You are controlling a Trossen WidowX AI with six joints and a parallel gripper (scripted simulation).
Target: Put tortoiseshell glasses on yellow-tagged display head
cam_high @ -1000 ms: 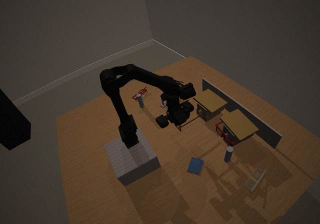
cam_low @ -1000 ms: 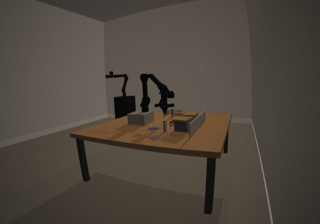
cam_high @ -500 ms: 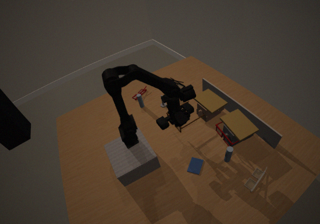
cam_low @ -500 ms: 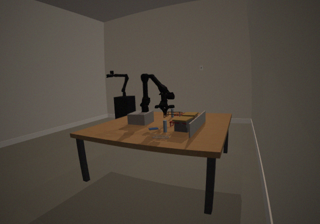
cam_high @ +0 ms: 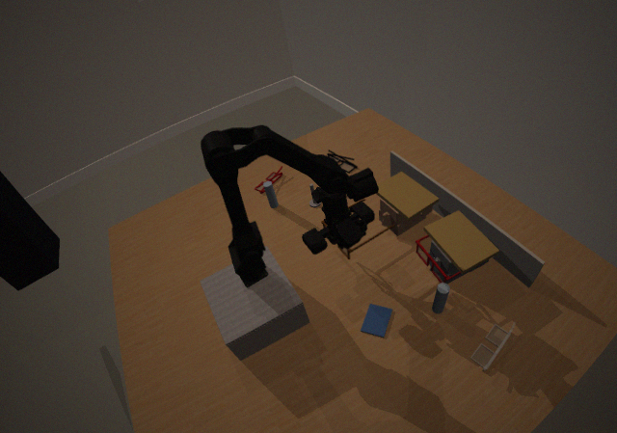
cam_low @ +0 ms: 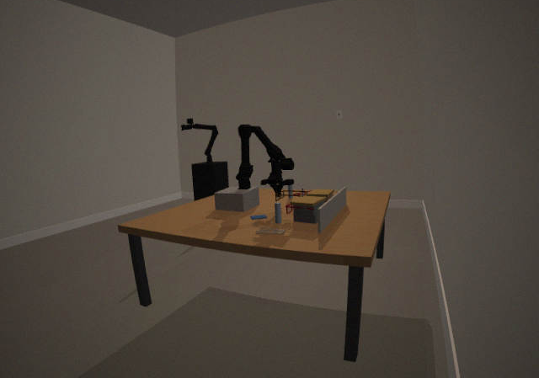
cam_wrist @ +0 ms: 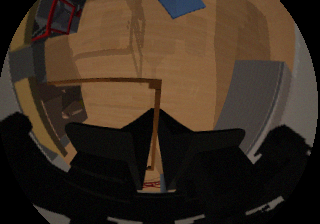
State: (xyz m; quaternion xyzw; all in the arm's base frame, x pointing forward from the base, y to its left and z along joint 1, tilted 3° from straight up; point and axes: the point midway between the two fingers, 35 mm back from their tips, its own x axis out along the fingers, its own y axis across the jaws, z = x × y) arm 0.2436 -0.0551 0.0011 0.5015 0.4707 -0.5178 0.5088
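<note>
1. Arm pose: the black six-joint arm (cam_high: 294,157) (cam_low: 264,139) stands on a pale grey block (cam_high: 252,304) (cam_low: 237,199) (cam_wrist: 252,94). Its elbow is raised, the forearm slopes down and outward, and the wrist directs the tool toward the table.
2. Tool state: the black parallel-jaw gripper (cam_high: 347,241) (cam_low: 277,194) (cam_wrist: 155,112) is nearly closed, its fingers clamped on the thin brown tortoiseshell glasses (cam_high: 371,239) (cam_low: 300,190) (cam_wrist: 107,79).
3. Workpiece location: the glasses are held above the table (cam_high: 164,269) (cam_low: 243,240) (cam_wrist: 190,49). In the wrist view, the front bar runs between the fingers and one temple extends toward the box-shaped head with a mustard-yellow top board (cam_high: 408,194) (cam_low: 321,192) (cam_wrist: 37,114). They are not seated on it.
4. Second head: a dark grey box-shaped head with a similar top board (cam_high: 461,241) (cam_low: 308,200) stands beside the first, farther from the tool, and wears red-framed glasses (cam_high: 424,252) (cam_wrist: 54,14). Which head carries the yellow tag cannot be determined.
5. Surroundings: a flat blue rectangular pad (cam_high: 377,320) (cam_low: 258,216) (cam_wrist: 181,1) lies on the table, apart from the gripper. An upright grey panel (cam_high: 465,214) (cam_low: 333,209) stands beyond both heads, as seen from the tool.
</note>
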